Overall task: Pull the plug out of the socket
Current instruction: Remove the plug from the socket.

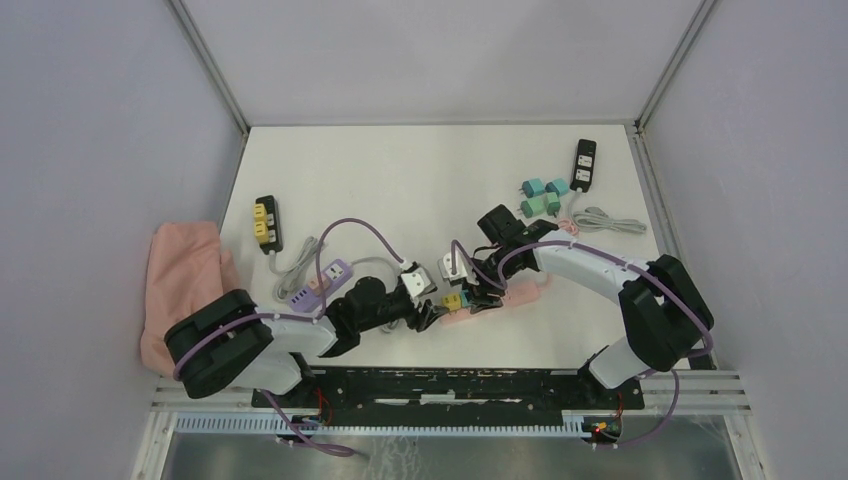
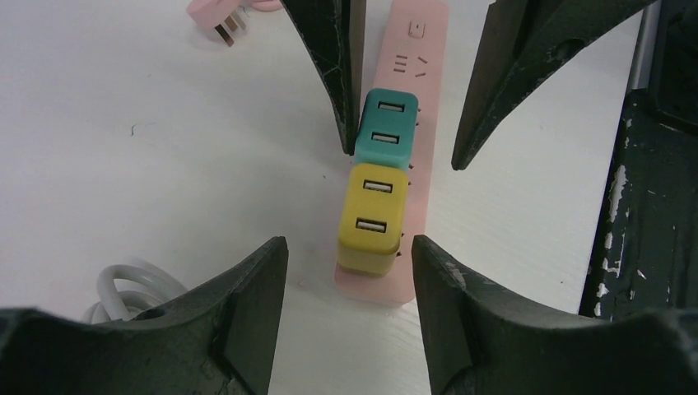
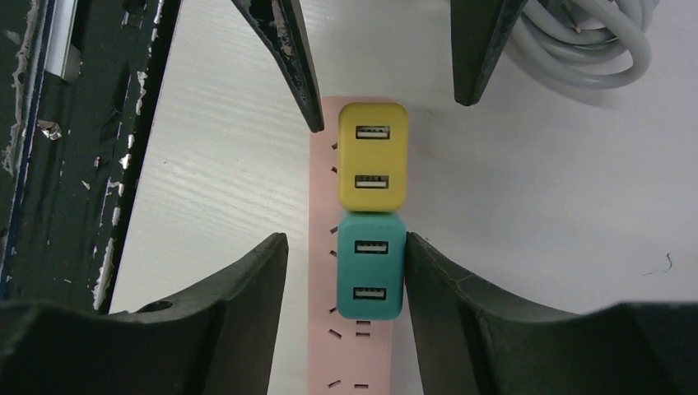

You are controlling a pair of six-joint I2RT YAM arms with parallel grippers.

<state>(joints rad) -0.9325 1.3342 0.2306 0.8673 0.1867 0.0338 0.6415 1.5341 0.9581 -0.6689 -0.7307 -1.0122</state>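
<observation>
Hiding part of the pink power strip (image 1: 525,292) from the overhead camera, both arms meet above it near the front middle of the desk (image 1: 400,170). Only a fleck of yellow and teal shows between them there. In the wrist views the strip runs out of frame at one end, so its full length cannot be followed. The pins of both plugs are sunk out of sight, and how deep they sit cannot be told. A pink three-pin plug (image 2: 216,18) is cut off by the top edge of the left wrist view, and a grey cable coil (image 3: 576,45) is only partly in frame.

The yellow plug (image 2: 372,216) and the teal plug (image 2: 385,127) are small rounded blocks, each with two USB ports on its face. They sit touching one another at the strip's end. The left gripper (image 2: 347,243) has its jaws spread, one on either side of the yellow plug with a gap on both sides. The right gripper (image 3: 344,239) flanks the teal plug with its jaws spread: one finger touches the plug's side, the other stands clear.
</observation>
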